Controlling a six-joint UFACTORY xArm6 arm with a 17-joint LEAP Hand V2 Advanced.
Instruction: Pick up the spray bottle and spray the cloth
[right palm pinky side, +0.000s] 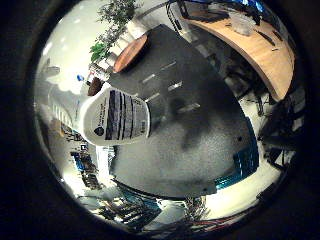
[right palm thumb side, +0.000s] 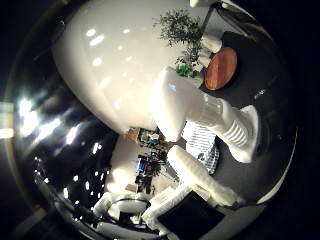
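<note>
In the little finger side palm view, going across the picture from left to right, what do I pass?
Spray bottle, then the dark grey table, then the curved wooden desk at the far right.

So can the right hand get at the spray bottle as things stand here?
Probably yes. The white spray bottle stands on the dark table, close to the palm in both views, with its trigger head filling much of the thumb-side view. White fingers show just beside it, and nothing lies between them.
</note>
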